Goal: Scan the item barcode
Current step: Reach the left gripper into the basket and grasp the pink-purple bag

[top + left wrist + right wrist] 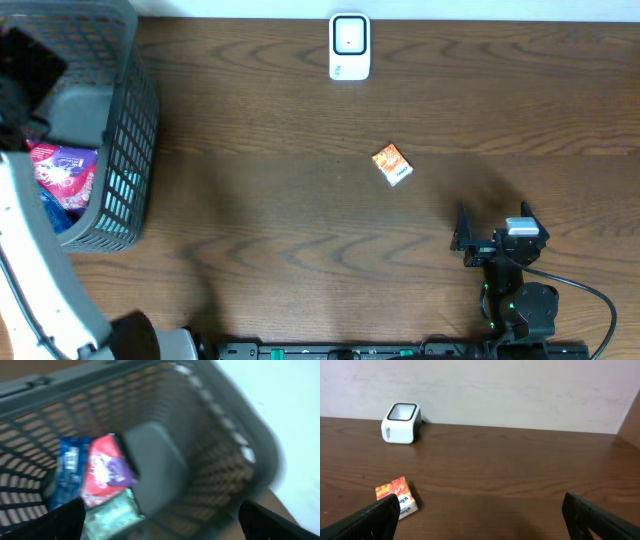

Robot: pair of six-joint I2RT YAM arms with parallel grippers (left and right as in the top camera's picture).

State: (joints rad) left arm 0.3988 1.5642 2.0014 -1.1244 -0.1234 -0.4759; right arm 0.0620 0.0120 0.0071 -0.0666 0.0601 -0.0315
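- Although no barcode shows on its upper face, the orange box (392,164) is, as I judge it, the thing to scan. It lies flat on the table (260,240) just right of centre, at five o'clock from the white scanner (349,46) on the far edge.
- The right pincer (492,228) sits at four o'clock from the box, well apart from it, released wide and empty.
- The left pincer (160,527) hangs released over the grey basket (125,150) at nine o'clock. It is above a red packet (102,470) and a blue packet (70,467), with nothing between its fingers.
- Risk: the box is small, looks light and lies askew, so a finger landing on one corner could shove or spin it instead of gripping it.
- Risk: a grip across the wrong sides could cover the barcode, or leave it turned away from the scanner window, so no read would come.
- Risk: carried too low toward twelve o'clock, the box could knock the scanner.
- Risk: the left arm, on leaving, could catch the basket rim and drag the basket.
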